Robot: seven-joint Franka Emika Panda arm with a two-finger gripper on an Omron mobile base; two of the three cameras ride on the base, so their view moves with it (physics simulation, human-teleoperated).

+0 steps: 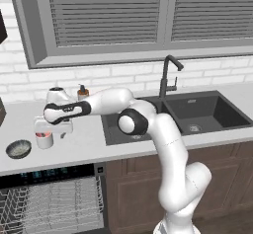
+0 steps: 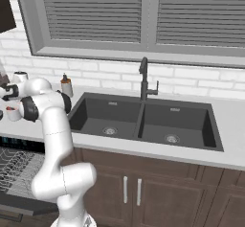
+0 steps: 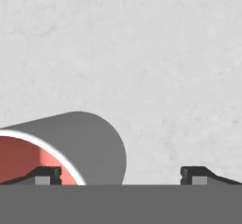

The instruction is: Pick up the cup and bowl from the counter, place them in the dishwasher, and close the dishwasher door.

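The white cup (image 1: 44,140) with a red inside stands on the light counter (image 1: 84,141), left of the sink. My gripper (image 1: 46,133) hangs directly over it, open. In the hand view the cup (image 3: 90,145) lies at the lower left; one fingertip (image 3: 47,175) is over its red mouth and the other is out over bare counter (image 3: 142,53), so the jaws straddle its wall. The dark grey bowl (image 1: 19,149) sits just left of the cup. Below, the dishwasher (image 1: 49,173) stands open with its wire rack (image 1: 54,203) showing. Its door is folded down.
A soap dispenser (image 1: 83,92) stands behind the arm by the tiled wall. The dark double sink (image 1: 197,112) with a black faucet (image 1: 168,75) lies to the right. Brown cabinets (image 1: 133,188) run under the counter.
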